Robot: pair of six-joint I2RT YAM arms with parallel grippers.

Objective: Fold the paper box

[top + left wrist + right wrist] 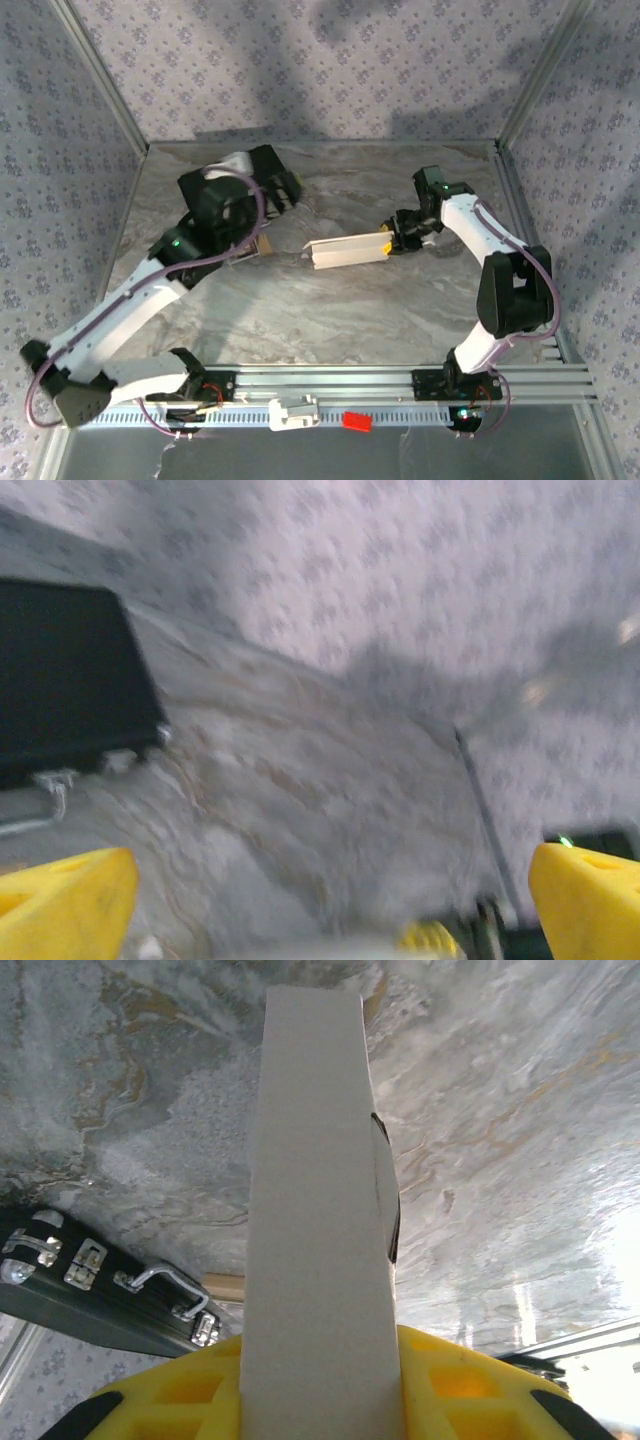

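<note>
The paper box (348, 252) is a long, narrow white cardboard piece at the middle of the marbled table. My right gripper (397, 243) is shut on its right end. In the right wrist view the paper box (315, 1210) runs straight up from between the yellow fingers (470, 1390), with a dark slit along its right side. My left gripper (272, 200) is left of the box and apart from it, beside the black case. In the left wrist view, which is blurred, its yellow fingertips (65, 905) stand far apart with bare table between them.
A black case (268, 160) with metal latches lies at the back left, partly under my left arm, and shows as the black case (70, 670) and the black case (90, 1280). A small tan piece (265, 245) lies near it. Metal frame posts and patterned walls enclose the table.
</note>
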